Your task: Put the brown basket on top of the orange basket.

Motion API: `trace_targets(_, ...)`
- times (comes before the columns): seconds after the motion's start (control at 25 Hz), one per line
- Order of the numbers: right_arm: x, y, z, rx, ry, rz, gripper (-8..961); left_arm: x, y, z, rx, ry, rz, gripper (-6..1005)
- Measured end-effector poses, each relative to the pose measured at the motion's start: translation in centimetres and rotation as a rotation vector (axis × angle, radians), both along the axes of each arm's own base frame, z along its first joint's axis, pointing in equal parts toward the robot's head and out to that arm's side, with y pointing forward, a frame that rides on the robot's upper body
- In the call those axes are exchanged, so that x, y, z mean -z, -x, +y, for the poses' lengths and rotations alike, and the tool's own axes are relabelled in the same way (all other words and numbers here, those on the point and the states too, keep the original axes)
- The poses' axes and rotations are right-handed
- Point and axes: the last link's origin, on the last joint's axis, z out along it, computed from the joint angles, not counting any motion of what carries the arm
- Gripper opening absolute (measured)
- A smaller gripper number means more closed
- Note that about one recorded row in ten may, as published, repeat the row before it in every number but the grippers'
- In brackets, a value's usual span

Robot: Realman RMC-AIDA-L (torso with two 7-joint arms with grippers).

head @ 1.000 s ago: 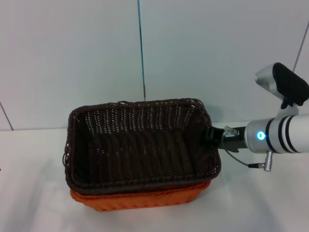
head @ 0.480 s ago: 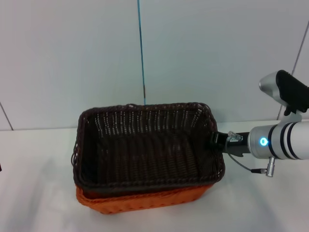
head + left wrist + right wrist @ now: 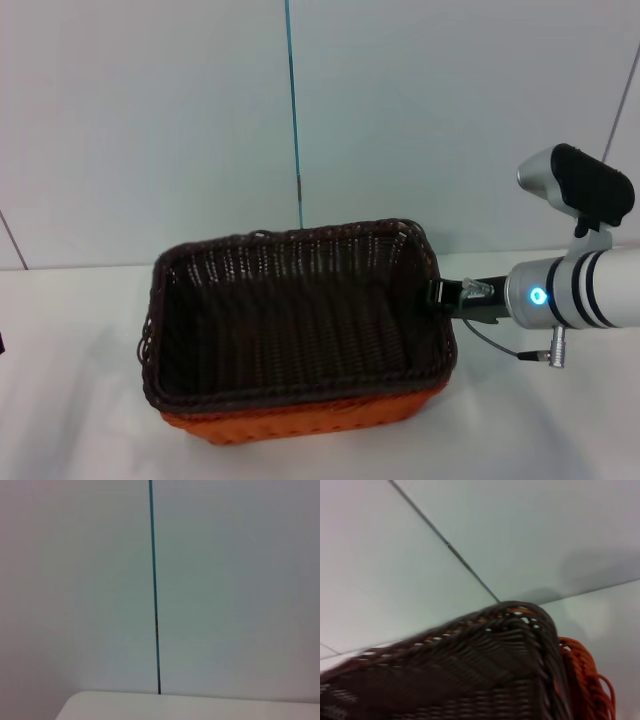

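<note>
The brown basket point(image 3: 290, 320) sits nested on the orange basket point(image 3: 300, 422) on the white table. Only the orange basket's front wall and lower edge show beneath it. My right gripper point(image 3: 437, 293) reaches in from the right and is shut on the brown basket's right rim. In the right wrist view the brown rim point(image 3: 480, 645) fills the near field, with the orange rim point(image 3: 582, 680) just outside its corner. My left gripper is out of view; the left wrist view shows only wall and a table edge.
The white table point(image 3: 80, 420) extends to both sides of the baskets. A pale wall with a thin blue vertical seam point(image 3: 293, 110) stands close behind. My right forearm point(image 3: 580, 290) hangs over the table's right side.
The brown basket, held by my right gripper, has shifted slightly right, then back left, and dropped lower onto the orange basket. Less orange shows at the front now.
</note>
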Motion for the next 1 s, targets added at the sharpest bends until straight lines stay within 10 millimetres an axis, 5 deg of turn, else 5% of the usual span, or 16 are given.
trace_targets(0.2, -0.3, 0.3, 0.0, -0.026, 0.003, -0.029, 197, 0.0, 0.0, 0.0, -0.002, -0.004, -0.005, 908)
trace_targets(0.64, -1.0, 0.6, -0.1, -0.060, -0.010, -0.065, 656, -0.4, -0.4, -0.1, 0.001, -0.021, -0.013, 908)
trace_targets(1.0, -4.0, 1.1, -1.2, -0.215, -0.225, -0.136, 702, -0.3, -1.2, 0.5, 0.025, -0.054, -0.092, 908)
